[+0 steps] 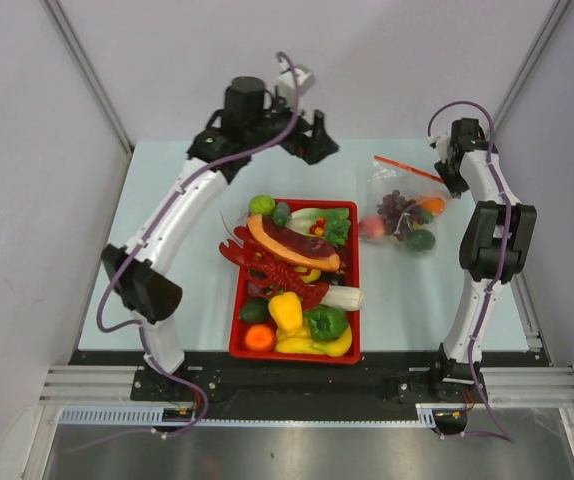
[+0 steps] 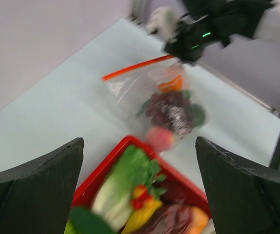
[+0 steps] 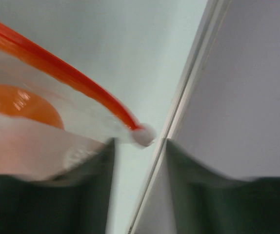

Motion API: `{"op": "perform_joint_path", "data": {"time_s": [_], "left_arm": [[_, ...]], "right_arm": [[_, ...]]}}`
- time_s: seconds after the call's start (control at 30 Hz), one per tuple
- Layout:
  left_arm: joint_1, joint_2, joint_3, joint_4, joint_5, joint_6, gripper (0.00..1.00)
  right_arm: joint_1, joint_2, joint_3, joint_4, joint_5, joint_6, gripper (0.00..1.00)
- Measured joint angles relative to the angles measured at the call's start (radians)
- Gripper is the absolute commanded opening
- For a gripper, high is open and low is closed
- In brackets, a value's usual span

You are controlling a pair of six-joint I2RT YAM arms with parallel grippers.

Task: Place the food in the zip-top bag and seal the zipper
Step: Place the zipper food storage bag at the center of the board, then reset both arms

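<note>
The clear zip-top bag [image 1: 403, 208] lies on the table right of the red tray. Inside it are a pink peach [image 1: 371, 228], purple grapes [image 1: 397, 209], an orange [image 1: 432, 205] and a dark green piece [image 1: 421, 240]. The orange-red zipper [image 1: 408, 170] runs along its far edge. My right gripper [image 1: 451, 176] is at the zipper's right end. In the right wrist view its jaws [image 3: 140, 142] stand slightly apart just below the white slider [image 3: 144, 135] on the zipper [image 3: 67, 75], not gripping it. My left gripper [image 1: 313, 140] is open and empty, raised beyond the tray; its view [image 2: 139, 144] shows the bag [image 2: 171, 105].
The red tray [image 1: 239, 300] at the middle holds a red lobster, peppers, cabbage and other toy food. The table's right edge rail [image 3: 184, 112] runs right beside the right gripper. Grey walls enclose the table on the left, back and right.
</note>
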Motion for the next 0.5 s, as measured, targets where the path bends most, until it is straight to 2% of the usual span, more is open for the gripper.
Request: {"op": "perform_joint_path", "data": {"time_s": [0.03, 0.1, 0.13, 0.17, 0.33, 0.5], "left_arm": [[0.032, -0.027, -0.035, -0.005, 0.006, -0.007, 1.0], [0.126, -0.085, -0.122, -0.035, 0.018, -0.025, 1.0], [0.167, -0.103, -0.151, -0.048, 0.024, -0.034, 1.0], [0.218, -0.118, -0.178, -0.063, 0.029, -0.042, 1.0], [0.365, -0.179, -0.255, -0.126, 0.057, -0.055, 1.0], [0.46, -0.206, -0.211, -0.248, 0.022, -0.019, 1.0]], "right_arm": [[-0.007, 0.004, 0.013, -0.013, 0.0, 0.016, 0.75], [-0.02, 0.003, 0.037, -0.032, -0.005, 0.041, 0.87], [-0.024, -0.003, 0.047, -0.032, -0.012, 0.053, 0.97], [-0.031, -0.011, 0.055, -0.031, -0.024, 0.064, 1.0], [-0.03, -0.118, 0.064, -0.041, -0.119, 0.108, 1.0], [-0.011, -0.283, 0.097, -0.071, -0.315, 0.182, 1.0]]}}
